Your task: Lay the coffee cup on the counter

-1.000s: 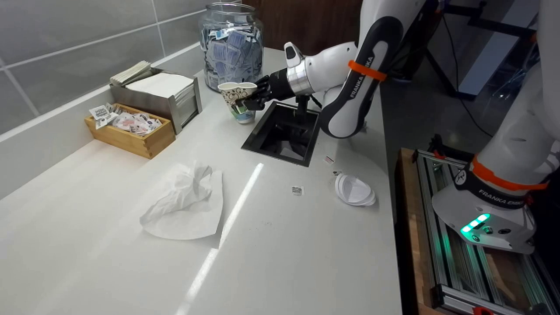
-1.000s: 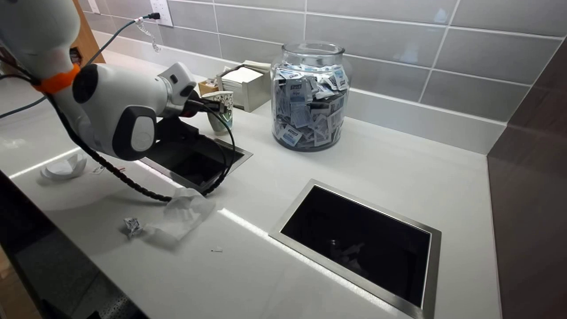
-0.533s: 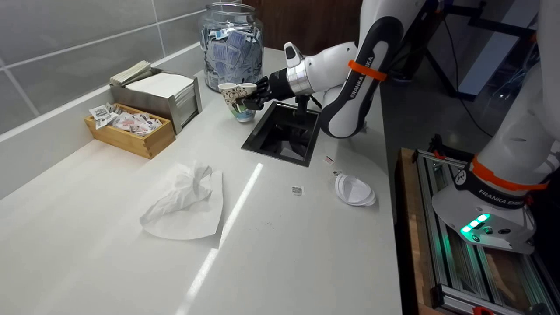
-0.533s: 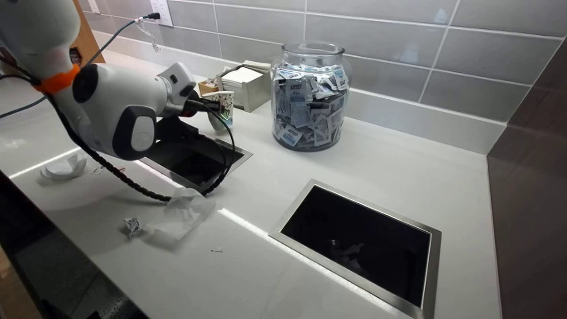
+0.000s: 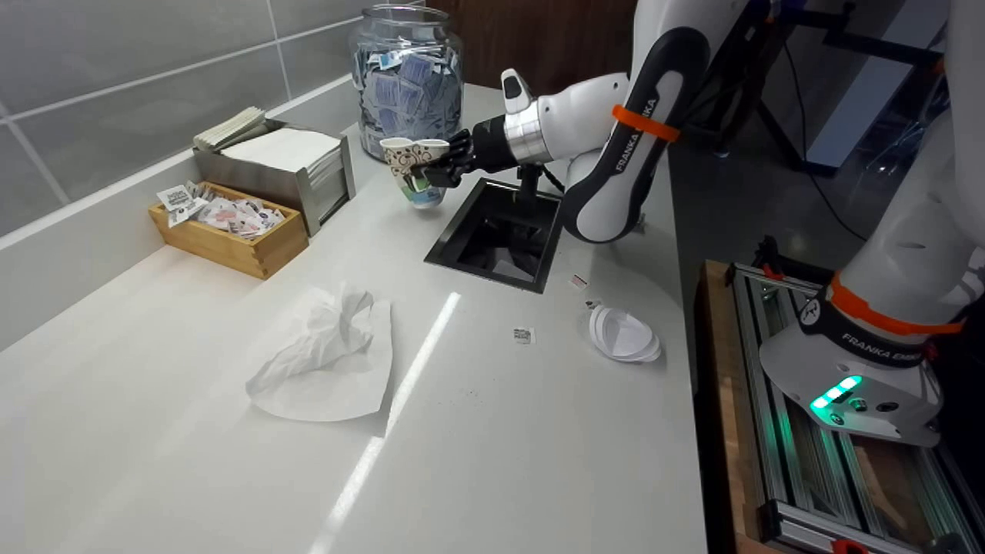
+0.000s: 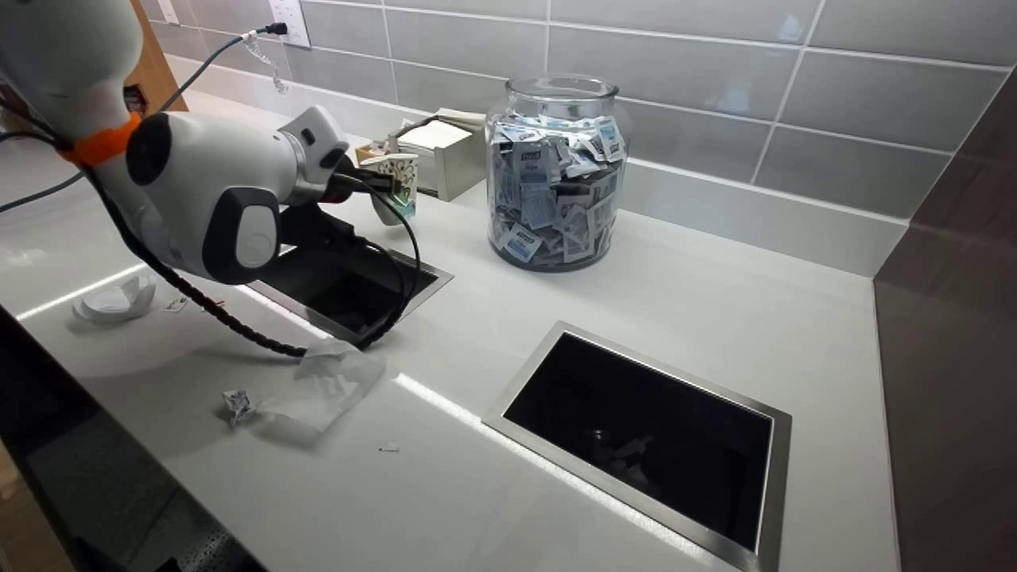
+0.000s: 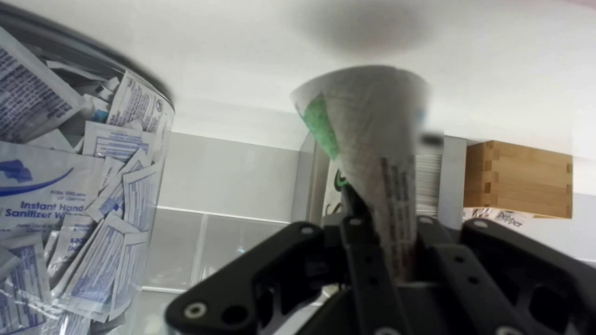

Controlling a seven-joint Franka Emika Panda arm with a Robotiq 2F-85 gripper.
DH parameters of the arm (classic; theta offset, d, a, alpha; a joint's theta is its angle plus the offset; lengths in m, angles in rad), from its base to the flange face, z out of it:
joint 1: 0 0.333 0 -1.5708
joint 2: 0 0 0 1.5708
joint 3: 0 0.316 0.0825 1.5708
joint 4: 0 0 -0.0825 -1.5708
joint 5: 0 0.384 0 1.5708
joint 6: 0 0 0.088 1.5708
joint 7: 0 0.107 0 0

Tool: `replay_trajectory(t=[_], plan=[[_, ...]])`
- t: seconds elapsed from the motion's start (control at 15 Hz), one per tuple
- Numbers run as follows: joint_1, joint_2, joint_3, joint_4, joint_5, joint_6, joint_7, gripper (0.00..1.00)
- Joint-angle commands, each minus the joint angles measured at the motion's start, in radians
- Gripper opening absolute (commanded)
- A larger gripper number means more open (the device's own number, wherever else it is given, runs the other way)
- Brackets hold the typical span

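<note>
Cup (image 5: 400, 163): I count one, and it is in my pincer (image 7: 389, 209), its wall squeezed between two fingers (image 7: 363, 251) and its rim bent into two lobes. It hangs just above the desk (image 5: 492, 446), at the upper middle of the frame in an exterior view; in the wrist view its base and its one shadow (image 7: 363, 23) lie apart. One jar (image 6: 548, 110) stands near the top in both exterior views, its packets (image 6: 548, 199) too many for me to count. One holder (image 5: 250, 181) and, just beside it, one box (image 5: 209, 248) sit at the upper left in an exterior view. In an exterior view I see one bin (image 6: 357, 278) left of centre and one more bin (image 6: 776, 477) at the lower right. In an exterior view one crumpled sheet (image 5: 323, 369) lies at the lower left, three scraps (image 5: 525, 335) and one white pile (image 5: 625, 336) right of centre.
</note>
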Motion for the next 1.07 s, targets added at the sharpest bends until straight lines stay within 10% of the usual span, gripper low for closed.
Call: replay_trajectory(t=[0.0, 0.33, 0.4, 1.0], plan=[[-0.009, -0.006, 0.012, -0.005, -0.001, 0.036, 0.028, 0.02], [-0.011, -0.006, 0.013, -0.006, -0.005, 0.04, 0.052, 0.02], [-0.012, -0.007, 0.013, -0.007, -0.008, 0.033, 0.057, 0.34], [-0.017, 0.001, 0.013, -0.002, -0.001, 0.031, 0.086, 0.92]])
